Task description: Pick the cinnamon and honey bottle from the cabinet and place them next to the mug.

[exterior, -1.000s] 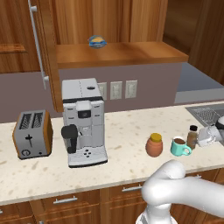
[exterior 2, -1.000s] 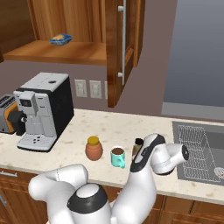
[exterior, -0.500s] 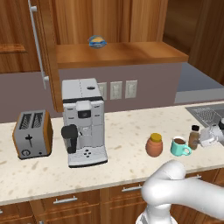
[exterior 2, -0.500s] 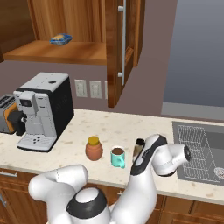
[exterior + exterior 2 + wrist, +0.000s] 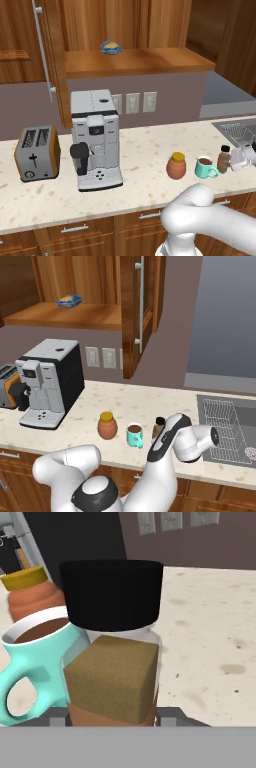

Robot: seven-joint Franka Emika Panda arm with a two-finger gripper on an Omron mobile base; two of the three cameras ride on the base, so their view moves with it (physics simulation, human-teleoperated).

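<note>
The slim brown-filled cinnamon bottle with a black cap [image 5: 112, 657] is gripped by the closed two-finger gripper [image 5: 235, 161] and stands on the speckled stone counter [image 5: 145, 150], just beside the teal mug of dark liquid [image 5: 204, 167], with the squat orange honey jar [image 5: 176, 165] beyond it.

bare speckled beige counter [image 5: 145, 150] lies open between the white coffee machine [image 5: 94, 140] and squat orange honey jar [image 5: 176, 165]; jar, teal mug [image 5: 204, 167] and slim black-capped cinnamon bottle [image 5: 223, 158] crowd its front edge.
</note>
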